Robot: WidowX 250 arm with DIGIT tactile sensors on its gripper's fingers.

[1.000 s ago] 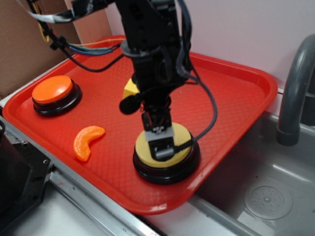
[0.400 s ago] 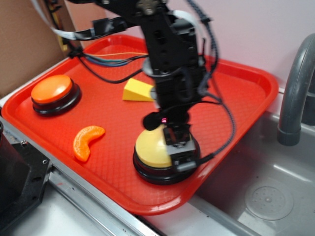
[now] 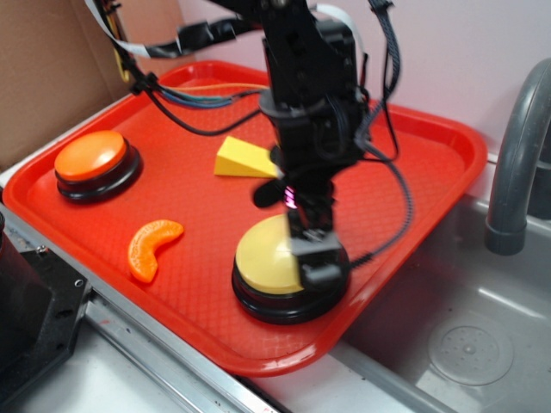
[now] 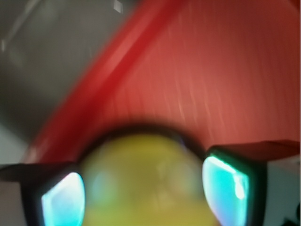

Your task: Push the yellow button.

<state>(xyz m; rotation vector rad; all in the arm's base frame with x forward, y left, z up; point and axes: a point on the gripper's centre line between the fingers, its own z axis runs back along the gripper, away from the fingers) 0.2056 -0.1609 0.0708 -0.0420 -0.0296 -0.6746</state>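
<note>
One large pale-yellow domed plastic button (image 3: 269, 255) near the front edge of the red plastic tray (image 3: 430, 172), my black gripper (image 3: 314, 262) over its right side, fingers (image 4: 63, 200) spread apart, straddling the dome.

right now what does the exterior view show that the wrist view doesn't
Only the exterior view shows the orange button, the yellow wedge, the orange slice, the grey faucet, the sink basin and the arm's cables. Only the wrist view shows the two fingers spread either side of the dome, though it is blurred. Both show the yellow button, the red tray and the hand just over the button; contact cannot be told.
</note>
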